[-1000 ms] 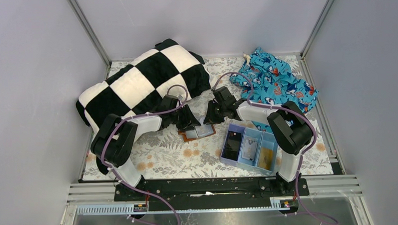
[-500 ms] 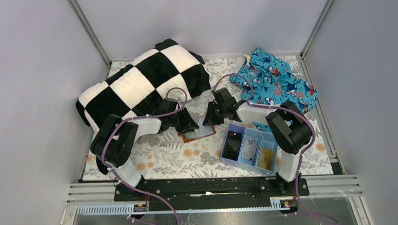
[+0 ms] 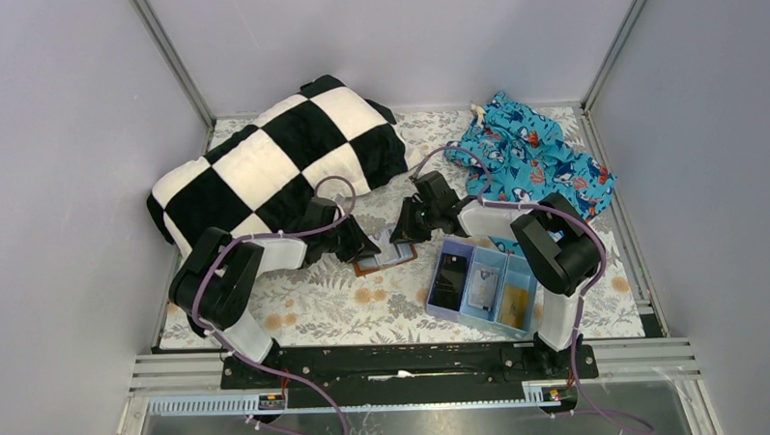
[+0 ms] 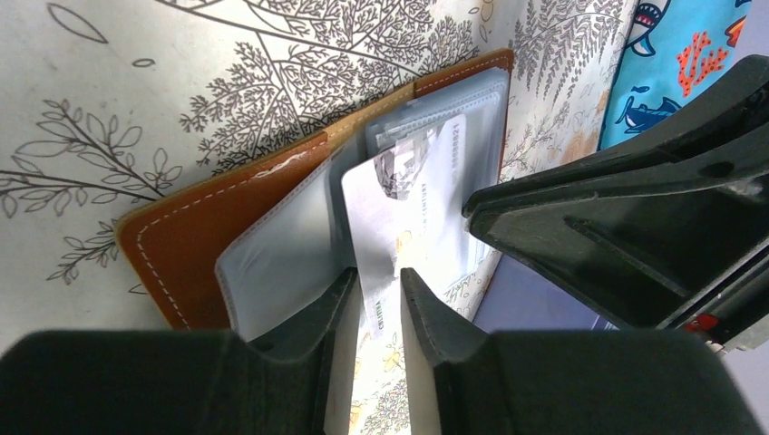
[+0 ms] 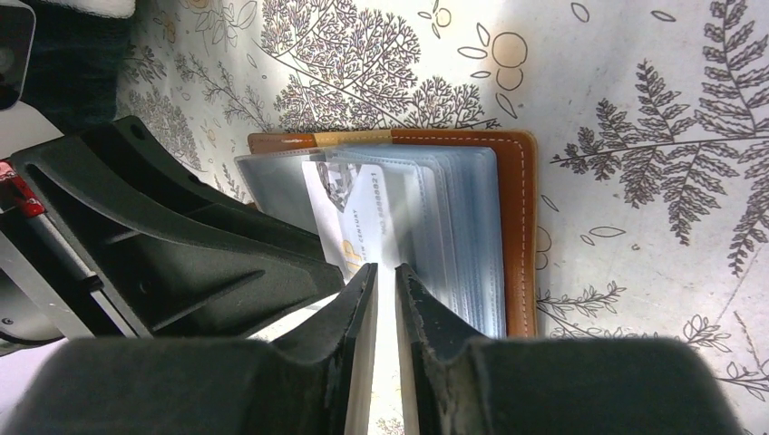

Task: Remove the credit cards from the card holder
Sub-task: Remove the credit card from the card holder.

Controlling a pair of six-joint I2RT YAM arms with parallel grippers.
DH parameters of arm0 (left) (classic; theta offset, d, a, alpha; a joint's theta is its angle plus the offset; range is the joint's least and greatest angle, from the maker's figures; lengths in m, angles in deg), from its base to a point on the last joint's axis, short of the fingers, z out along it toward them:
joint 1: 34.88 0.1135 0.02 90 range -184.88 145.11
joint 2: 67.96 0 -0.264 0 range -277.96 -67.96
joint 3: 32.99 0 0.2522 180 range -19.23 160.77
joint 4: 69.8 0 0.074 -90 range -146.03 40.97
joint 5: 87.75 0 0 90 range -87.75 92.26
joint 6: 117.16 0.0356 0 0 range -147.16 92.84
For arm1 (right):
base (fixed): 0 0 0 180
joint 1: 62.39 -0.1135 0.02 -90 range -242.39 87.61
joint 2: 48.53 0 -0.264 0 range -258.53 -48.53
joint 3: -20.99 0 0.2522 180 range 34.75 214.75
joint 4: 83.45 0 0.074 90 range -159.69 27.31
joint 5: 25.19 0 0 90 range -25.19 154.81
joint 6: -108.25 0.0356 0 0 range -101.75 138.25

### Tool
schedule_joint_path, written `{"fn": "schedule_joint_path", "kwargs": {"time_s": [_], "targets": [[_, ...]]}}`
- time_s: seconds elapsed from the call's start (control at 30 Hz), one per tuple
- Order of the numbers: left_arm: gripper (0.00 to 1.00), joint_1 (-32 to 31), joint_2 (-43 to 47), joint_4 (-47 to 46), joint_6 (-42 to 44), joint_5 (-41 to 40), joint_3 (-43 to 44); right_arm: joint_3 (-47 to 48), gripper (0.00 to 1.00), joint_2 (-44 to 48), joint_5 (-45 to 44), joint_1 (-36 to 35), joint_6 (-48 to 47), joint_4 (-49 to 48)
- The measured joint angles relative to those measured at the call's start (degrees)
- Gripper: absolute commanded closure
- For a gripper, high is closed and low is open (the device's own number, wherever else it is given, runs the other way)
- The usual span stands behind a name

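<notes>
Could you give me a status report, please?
Left gripper straddling pale card, grip unclear. Right gripper narrow at card holder sleeves. Nothing blocking.

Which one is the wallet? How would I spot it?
Find the black-and-white checkered pillow. In front of it, the wallet lies open on the leafy tablecloth. It is brown leather with clear sleeves, unlike the light blue tray beside it.
</notes>
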Motion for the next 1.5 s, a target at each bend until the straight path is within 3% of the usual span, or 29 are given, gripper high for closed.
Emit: {"fn": "schedule_joint_path", "kwargs": {"time_s": [0.2,0.4,0.63,0.8,0.9,1.2,1.5], "targets": [[0.75,0.87,-0.22,-1.05,-0.11,1.49,-0.59,0.00,0.80,-0.22,0.46,0.07,0.28,-0.46],[0.62,1.18,-0.68,-2.64,-1.07,2.47,-0.90,-0.04,0.80,-0.33,0.87,0.15,0.48,-0.74],[0.61,1.18,-0.68,-6.10,-1.66,2.95,-2.29,-0.44,0.80,-0.35,1.05,0.24,0.83,-1.36],[0.78,1.49,-0.68,-9.33,-2.54,3.67,-4.09,-0.87,0.80,-0.35,1.38,0.33,0.87,-2.19],[0.99,1.60,-0.61,-9.40,-2.89,3.56,-4.83,-1.20,0.80,-0.33,1.60,0.44,1.01,-2.73],[1.00,2.29,2.25,-11.32,-5.92,6.60,-6.10,-2.54,0.80,0.33,2.05,0.90,1.22,-4.09],[1.00,4.81,8.35,-3.91,-1.16,6.86,-5.84,-3.89,0.80,0.98,3.54,0.98,1.66,-4.13]]}}
